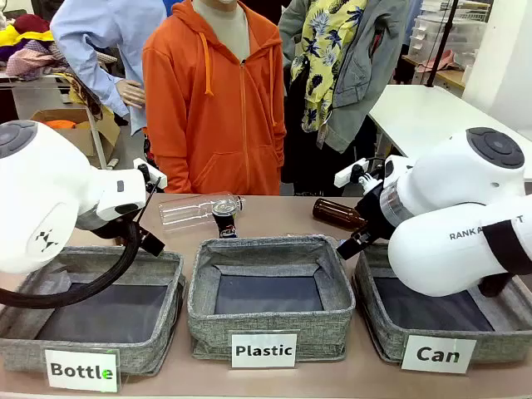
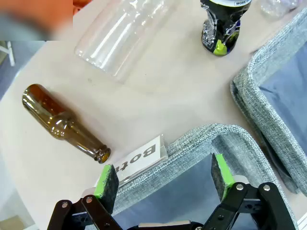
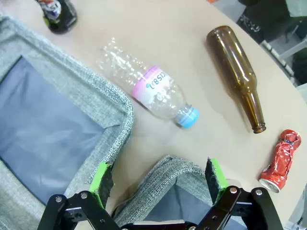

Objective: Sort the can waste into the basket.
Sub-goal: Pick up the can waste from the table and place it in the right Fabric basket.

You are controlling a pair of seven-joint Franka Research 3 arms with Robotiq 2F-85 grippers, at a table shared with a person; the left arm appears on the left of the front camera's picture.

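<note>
From the front, three grey bins stand in a row on the counter (image 1: 283,218), and the Can basket (image 1: 391,339) is at the robot's right. The dark can (image 1: 225,218) stands upright behind the Plastic bin (image 1: 266,320), beside a clear plastic bottle (image 1: 195,208) that lies on its side. In the left wrist view, the left hand (image 2: 164,175) hangs over a corner of the Bottle bin (image 2: 201,136), its jaws wide and holding nothing. A brown glass bottle (image 2: 62,125) lies on the counter beyond the bin. In the right wrist view, the right hand (image 3: 159,176) is also wide and holds nothing, above the Can basket's corner. The crushed red can (image 3: 282,160) lies on the counter outside the basket, near the mouth of a second brown bottle (image 3: 237,76). A crumpled pink-labelled bottle (image 3: 148,91) lies behind the Plastic bin.
</note>
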